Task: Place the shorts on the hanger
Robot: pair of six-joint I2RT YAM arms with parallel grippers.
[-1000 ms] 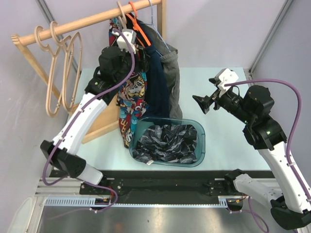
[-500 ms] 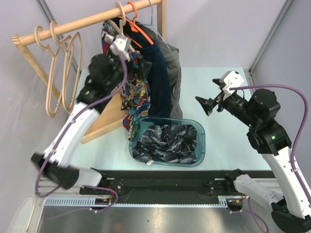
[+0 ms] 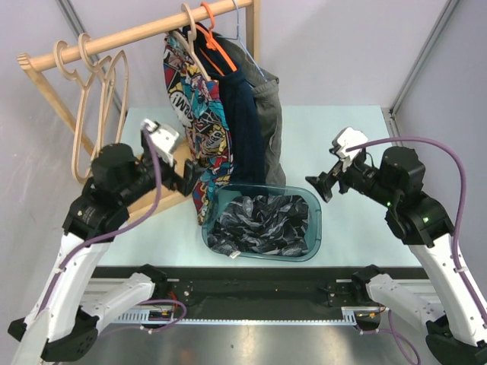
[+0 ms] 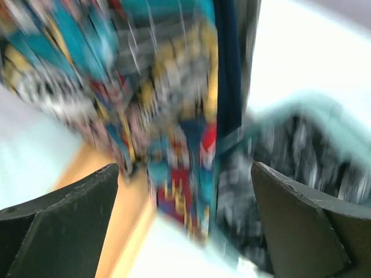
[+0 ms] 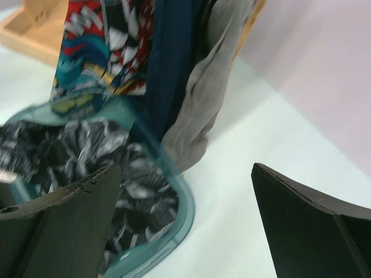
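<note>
The pale bench [image 3: 342, 148] carries a wooden rail [image 3: 122, 36] along its far left. Near the middle sits a teal tub [image 3: 318, 228] full of dark patterned cloth. The shorts [image 3: 196, 114] hang full length from the hanger [image 3: 188, 30], which is hooked over the rail. They sit just left of a navy garment [image 3: 245, 129], their hem beside the tub's rim. The left pincer [image 3: 189, 176] is close beside the shorts' lower part, spread wide and empty. The right pincer [image 3: 314, 188] — right of the tub — is likewise agape, holding nothing.

Motion blur smears the shorts [image 4: 174, 116] in the left wrist view, and they partly cover the hanger [image 3: 188, 17].
</note>
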